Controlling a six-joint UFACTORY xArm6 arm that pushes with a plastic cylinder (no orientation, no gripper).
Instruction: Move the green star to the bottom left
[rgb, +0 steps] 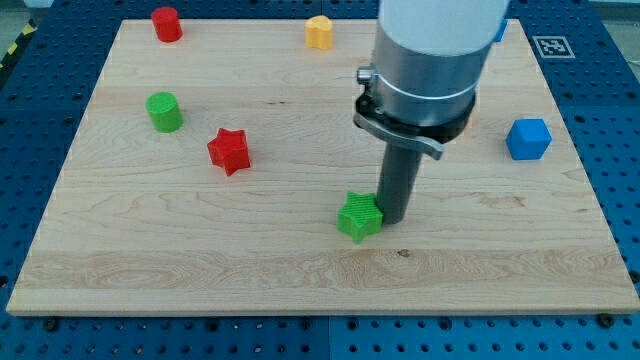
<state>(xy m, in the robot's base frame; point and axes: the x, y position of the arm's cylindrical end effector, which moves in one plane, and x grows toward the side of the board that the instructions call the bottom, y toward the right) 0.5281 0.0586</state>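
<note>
The green star (359, 217) lies on the wooden board (200, 250), a little right of centre and toward the view's bottom. My tip (392, 220) is down at the board right beside the star's right side, touching or almost touching it. The rod rises from there to the grey arm body (430, 60) at the view's top.
A red star (229, 150) and a green cylinder (164, 111) lie to the left. A red cylinder (166, 23) is at the top left, a yellow block (319, 32) at the top centre, and a blue cube (528, 139) at the right.
</note>
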